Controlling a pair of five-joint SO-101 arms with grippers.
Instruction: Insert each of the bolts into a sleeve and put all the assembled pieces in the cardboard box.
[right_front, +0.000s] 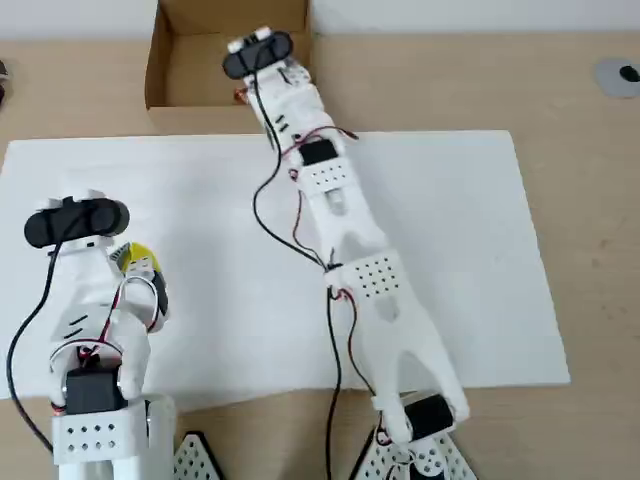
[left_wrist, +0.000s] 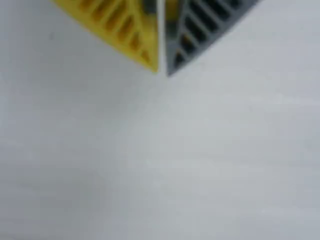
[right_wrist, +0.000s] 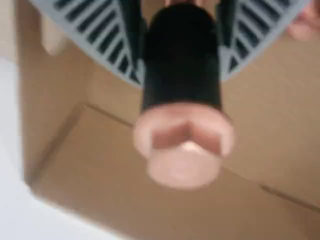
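The right gripper (right_wrist: 181, 80), clamped on the black cylindrical sleeve (right_wrist: 181, 50) carrying a pink plastic bolt (right_wrist: 183, 145), should release low inside the brown cardboard box (right_front: 163, 72) at twelve o'clock; the left gripper (left_wrist: 161, 65) is closed, empty.

The sleeve (right_wrist: 181, 55) is black, its bolt (right_wrist: 184, 150) pale pink, the cardboard box (right_wrist: 70, 170) brown. The left gripper (left_wrist: 161, 69) is ribbed, 1 side yellow, 1 grey. The sheet (right_front: 440, 250) is white.

Robotics lab bench: wired robot arms (right_front: 350, 250) at wooden table (right_front: 590, 180), white work sheet (right_front: 450, 250).
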